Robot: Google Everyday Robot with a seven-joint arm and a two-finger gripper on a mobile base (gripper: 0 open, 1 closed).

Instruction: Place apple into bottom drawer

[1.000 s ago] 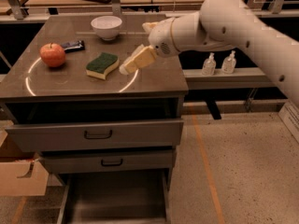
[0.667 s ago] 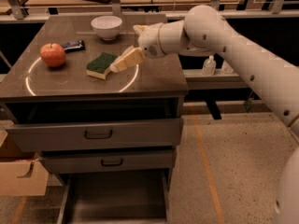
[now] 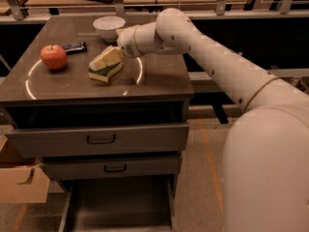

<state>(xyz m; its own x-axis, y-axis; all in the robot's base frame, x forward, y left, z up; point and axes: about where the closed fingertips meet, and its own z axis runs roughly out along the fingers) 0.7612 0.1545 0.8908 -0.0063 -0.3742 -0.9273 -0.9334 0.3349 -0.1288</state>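
Observation:
The apple (image 3: pixel 53 57), red-orange with a short stem, stands on the left of the cabinet top (image 3: pixel 159 79). My gripper (image 3: pixel 108 63) reaches in from the right and hangs low over a green and yellow sponge (image 3: pixel 102 74) in the middle of the top, about a hand's width to the right of the apple. It holds nothing that I can see. The bottom drawer (image 3: pixel 118 204) is pulled out below, and its dark inside shows nothing in it.
A white bowl (image 3: pixel 109 27) stands at the back of the top, just behind the gripper. A dark packet (image 3: pixel 75 46) lies behind the apple. The top drawer is pulled partly out. A cardboard box (image 3: pixel 19 183) sits on the floor at the left.
The arm has swung left across the cabinet top, and the gripper has moved from right of the sponge to over it, closer to the apple. The apple has not moved.

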